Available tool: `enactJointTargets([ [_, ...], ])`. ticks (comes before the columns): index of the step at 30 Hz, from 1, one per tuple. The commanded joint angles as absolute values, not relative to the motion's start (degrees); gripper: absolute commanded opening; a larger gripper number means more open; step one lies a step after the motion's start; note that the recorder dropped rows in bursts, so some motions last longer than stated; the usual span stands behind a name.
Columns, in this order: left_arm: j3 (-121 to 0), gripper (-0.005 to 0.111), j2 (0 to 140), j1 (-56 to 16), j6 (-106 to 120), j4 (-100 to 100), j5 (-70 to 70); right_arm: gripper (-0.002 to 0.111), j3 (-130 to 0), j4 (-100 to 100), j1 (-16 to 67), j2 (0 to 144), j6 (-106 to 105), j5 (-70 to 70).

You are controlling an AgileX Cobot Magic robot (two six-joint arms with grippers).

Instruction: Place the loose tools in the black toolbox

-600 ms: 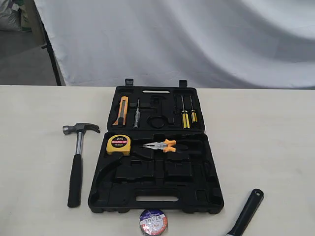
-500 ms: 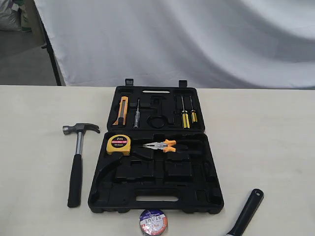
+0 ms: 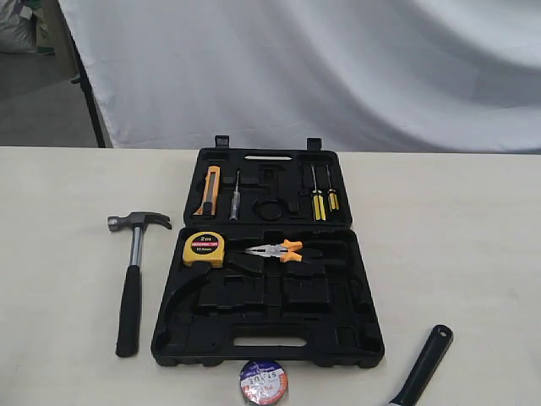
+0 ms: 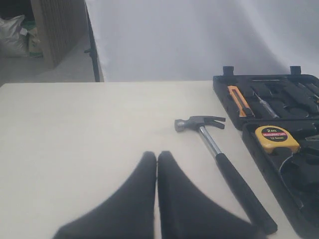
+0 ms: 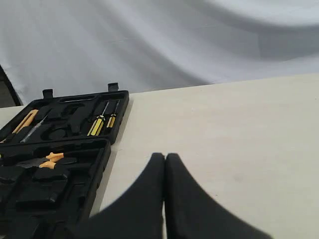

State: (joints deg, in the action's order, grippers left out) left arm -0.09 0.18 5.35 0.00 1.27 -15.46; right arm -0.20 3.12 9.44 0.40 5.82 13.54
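1. Your left gripper (image 4: pixel 157 155) hangs over bare table (image 4: pixel 75 129), its two black fingers pressed together on nothing. Your right gripper (image 5: pixel 165 157) is pressed closed too, and empty.
2. The hammer (image 3: pixel 133 279) lies flat just left of the toolbox (image 3: pixel 355 338), its head toward the backdrop. It looks stiff and head-heavy, so grip the black handle near the head, or it may swing.
3. The tape roll (image 3: pixel 263 381) lies flat just in front of the toolbox's slot-handle edge. It is probably light. Pinch it across its outer rim.
4. The wrench (image 3: pixel 423 368) lies off the toolbox's front right corner. Only its black handle shows.
5. The toolbox lies open. A tape measure (image 3: pixel 204 248) and pliers (image 3: pixel 279 250) fill recesses in the near half, and a knife (image 3: pixel 210 188) and screwdrivers (image 3: pixel 319 203) sit in the lid. Lift each tool clear of the raised walls.
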Motion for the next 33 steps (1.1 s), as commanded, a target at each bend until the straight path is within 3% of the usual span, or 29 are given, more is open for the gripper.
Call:
enactJointTargets([
  [1,0.00,0.001,0.00,5.45,0.00,1.70,-15.42,0.000,0.00,2.47,9.15,0.00,5.74,13.35],
  [8,0.00,0.001,0.00,5.45,0.00,1.70,-15.42,0.000,0.00,5.79,9.15,0.00,8.24,5.45],
  [17,0.00,0.001,0.00,5.45,0.00,1.70,-15.42,0.000,0.00,19.62,9.15,0.00,22.99,-26.27],
  [24,0.00,0.001,0.00,5.45,0.00,1.70,-15.42,0.000,-2.03,-25.28,10.73,2.85,42.93,-21.63],
  [28,0.00,0.001,0.00,5.45,0.00,1.70,-15.42,0.000,-7.20,-40.56,12.19,13.63,58.64,-15.22],
  [33,0.00,0.001,0.00,5.45,0.00,1.70,-15.42,0.000,-9.79,-55.45,15.89,34.39,68.57,-22.32],
])
